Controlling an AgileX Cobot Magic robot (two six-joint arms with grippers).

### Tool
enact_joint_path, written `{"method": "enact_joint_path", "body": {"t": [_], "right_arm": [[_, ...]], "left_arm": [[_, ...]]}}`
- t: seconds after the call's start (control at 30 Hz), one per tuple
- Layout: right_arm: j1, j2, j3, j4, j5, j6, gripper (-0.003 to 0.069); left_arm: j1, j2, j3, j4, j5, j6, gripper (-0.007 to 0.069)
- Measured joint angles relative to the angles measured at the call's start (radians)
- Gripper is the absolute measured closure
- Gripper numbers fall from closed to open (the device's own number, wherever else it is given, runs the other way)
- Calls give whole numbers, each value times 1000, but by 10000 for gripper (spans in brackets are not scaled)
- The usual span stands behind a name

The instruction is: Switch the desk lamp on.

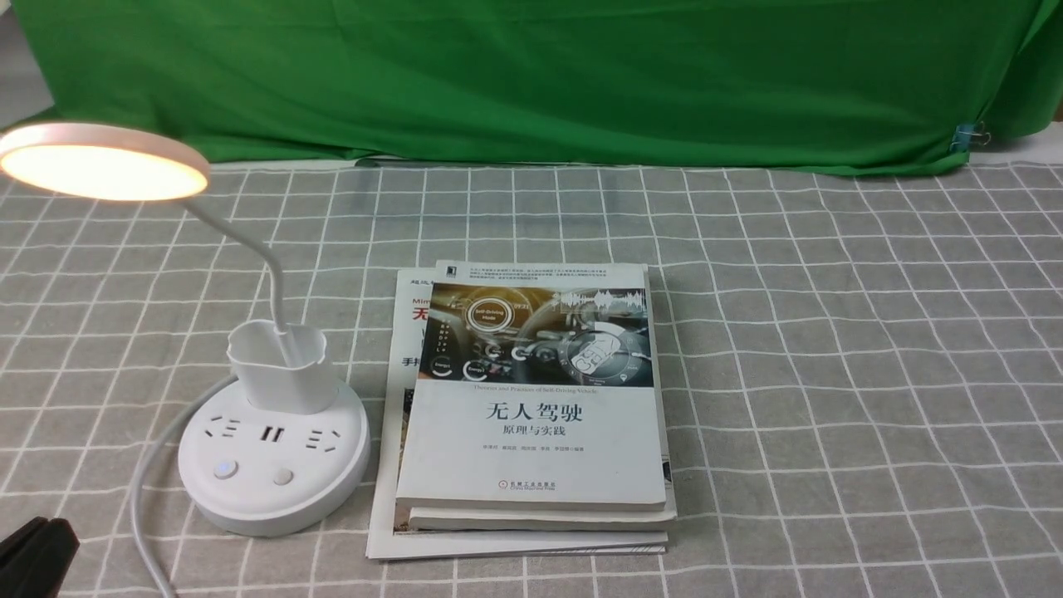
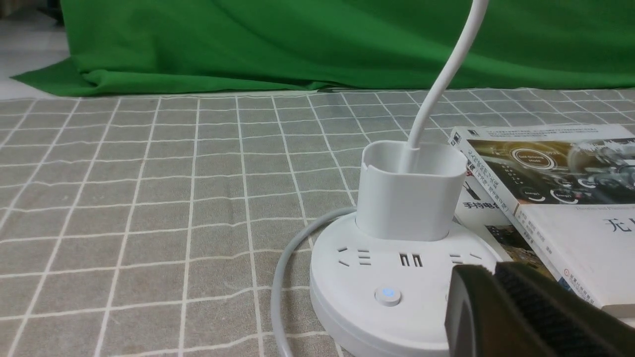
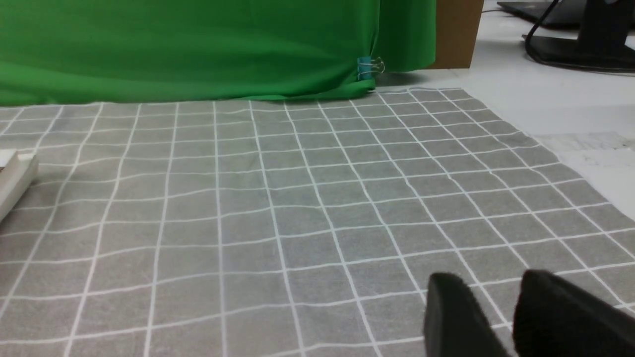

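Observation:
The white desk lamp stands on the left of the table. Its round head (image 1: pixel 104 162) glows warm yellow above a bent neck (image 1: pixel 267 257), a small cup (image 1: pixel 278 365) and a round base (image 1: pixel 249 507) with sockets and two buttons (image 1: pixel 224 471). In the left wrist view the left button (image 2: pixel 387 294) shows a blue light; the other is hidden behind my fingers. My left gripper (image 2: pixel 496 270) is shut and empty, close to the base (image 2: pixel 357 287); in the front view it (image 1: pixel 33 552) sits at the near left corner. My right gripper (image 3: pixel 501 285) is slightly open and empty, low over the cloth.
A stack of books (image 1: pixel 531 415) lies right of the lamp base, almost touching it. The lamp's white cord (image 1: pixel 149 482) curves off the near left edge. A green cloth (image 1: pixel 531 75) hangs along the back. The grey checked tablecloth (image 1: pixel 830 374) covers the table.

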Motion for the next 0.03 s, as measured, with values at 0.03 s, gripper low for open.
{"method": "enact_joint_path", "body": {"t": [0.03], "right_arm": [[0, 0, 0, 0, 0, 0, 414]], "left_arm": [[0, 0, 0, 0, 0, 0, 606]]}}
